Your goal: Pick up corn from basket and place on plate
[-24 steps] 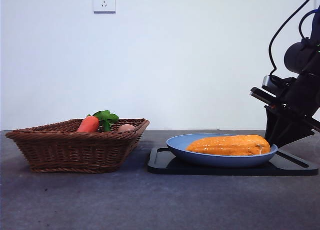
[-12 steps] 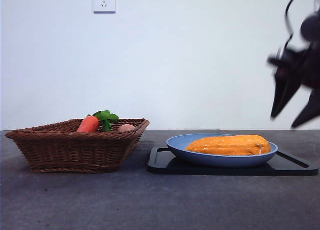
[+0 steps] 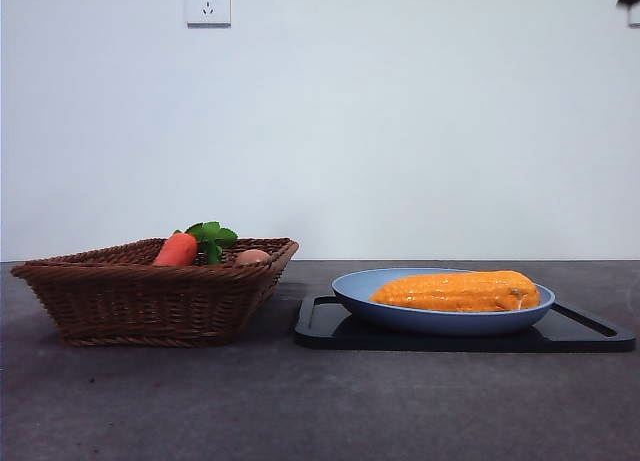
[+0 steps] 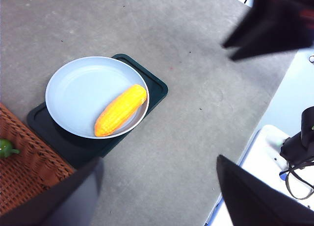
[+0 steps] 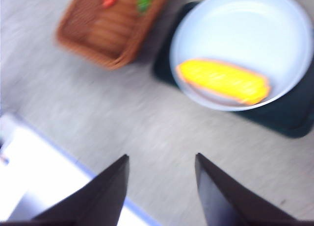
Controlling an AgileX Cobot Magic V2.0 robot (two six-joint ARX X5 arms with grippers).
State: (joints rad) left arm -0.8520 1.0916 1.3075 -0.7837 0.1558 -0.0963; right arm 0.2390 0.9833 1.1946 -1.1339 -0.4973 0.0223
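I see the corn (image 3: 457, 291) lying on its side in the plate (image 3: 360, 293), which sits on a black tray (image 3: 325, 331) right of the basket (image 3: 150, 299). A carrot (image 3: 177, 249) and a tan ball (image 3: 252, 256) lie in the basket. My right fingers (image 5: 159, 187) hang released high above the desk (image 3: 300, 411), grasping nothing. My left fingers (image 4: 159, 187) are spread wide and empty, high up too.

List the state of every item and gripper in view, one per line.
corn: lying flat on the plate, ungripped
plate: on the black tray, holds the corn
basket: holds a carrot and an egg
left gripper: open, empty
right gripper: open, empty, raised
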